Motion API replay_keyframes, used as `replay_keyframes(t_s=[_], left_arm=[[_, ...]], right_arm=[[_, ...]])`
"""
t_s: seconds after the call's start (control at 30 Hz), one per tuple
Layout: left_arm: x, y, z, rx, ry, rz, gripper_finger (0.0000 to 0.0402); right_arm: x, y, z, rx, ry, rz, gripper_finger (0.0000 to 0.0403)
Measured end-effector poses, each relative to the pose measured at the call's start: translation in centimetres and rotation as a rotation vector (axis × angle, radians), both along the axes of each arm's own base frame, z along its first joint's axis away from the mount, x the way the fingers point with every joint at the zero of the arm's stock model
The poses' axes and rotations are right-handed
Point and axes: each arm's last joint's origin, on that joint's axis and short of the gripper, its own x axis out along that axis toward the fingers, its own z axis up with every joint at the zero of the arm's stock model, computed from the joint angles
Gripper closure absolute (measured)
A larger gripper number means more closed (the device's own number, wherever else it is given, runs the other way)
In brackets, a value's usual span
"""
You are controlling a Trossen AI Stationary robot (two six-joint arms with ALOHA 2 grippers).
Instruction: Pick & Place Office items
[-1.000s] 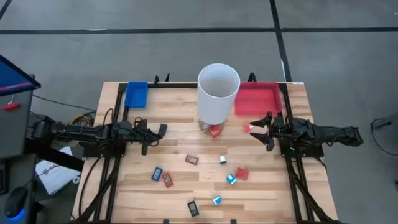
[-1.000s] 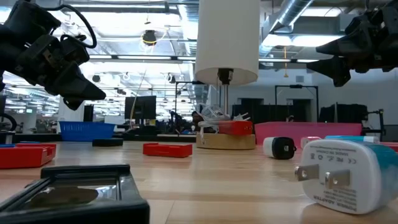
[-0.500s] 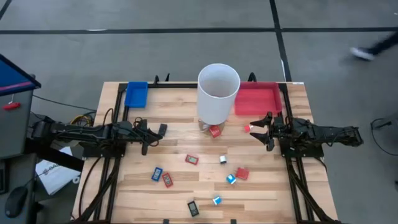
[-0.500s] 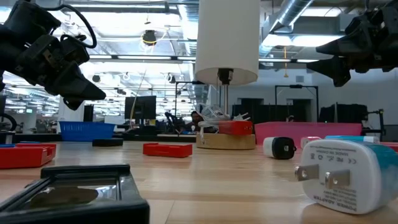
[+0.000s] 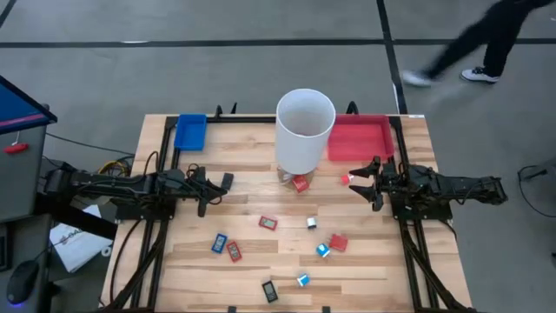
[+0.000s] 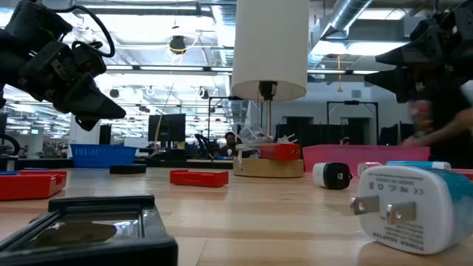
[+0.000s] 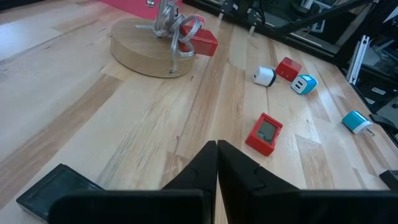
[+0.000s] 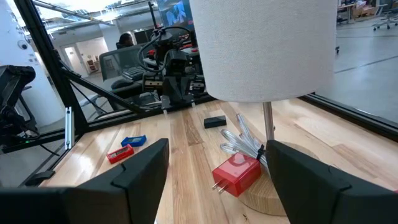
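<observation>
The office items lie scattered over the wooden table. A black flat piece [image 5: 227,181] lies just off my left gripper [image 5: 208,187], which hovers shut above the left half of the table. My right gripper [image 5: 358,181] hovers open at the right, with a small red bit [image 5: 345,179] on the table just before its fingertips. A red plug [image 5: 300,183] rests against the lamp base. Toward the near edge lie a red flat piece [image 5: 268,223], a blue one [image 5: 219,243], a red cube [image 5: 338,243], blue-white bits [image 5: 322,250] and a black flat piece [image 5: 270,290].
A tall white cylinder lamp [image 5: 305,130] stands at the far middle on a round wooden base [image 7: 149,46]. A blue tray [image 5: 190,131] sits at the far left and a red tray [image 5: 360,137] at the far right. A person [image 5: 486,39] walks on the floor beyond the table.
Both arms and all the pieces have kept still. A person has walked into view on the floor beyond the table's far right corner.
</observation>
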Motion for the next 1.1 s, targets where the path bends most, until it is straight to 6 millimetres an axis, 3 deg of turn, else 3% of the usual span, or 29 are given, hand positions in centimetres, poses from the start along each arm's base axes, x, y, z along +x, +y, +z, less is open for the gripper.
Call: replay_keyframes(t_s=[0.3, 0.43, 0.6, 0.73, 1.1], left_arm=[[0.0, 0.0, 0.1, 0.006, -0.008, 0.002, 0.0395], [0.3, 0.1, 1.2, 0.016, -0.133, 0.028, 0.0395], [0.5, 0.0, 2.6, -0.225, -0.296, 0.053, 0.0395], [0.5, 0.0, 2.6, -0.42, -0.321, 0.097, 0.0395], [0.5, 0.4, 3.9, -0.514, -0.49, 0.187, 0.0395]], right_arm=[[0.0, 0.0, 0.0, 0.0, 0.0, 0.0, 0.0142], [0.0, 0.0, 0.0, 0.0, 0.0, 0.0, 0.0142], [0.0, 0.0, 0.0, 0.0, 0.0, 0.0, 0.0142], [0.0, 0.0, 0.0, 0.0, 0.0, 0.0, 0.0142], [0.0, 0.0, 0.0, -0.045, 0.008, -0.004, 0.0142]])
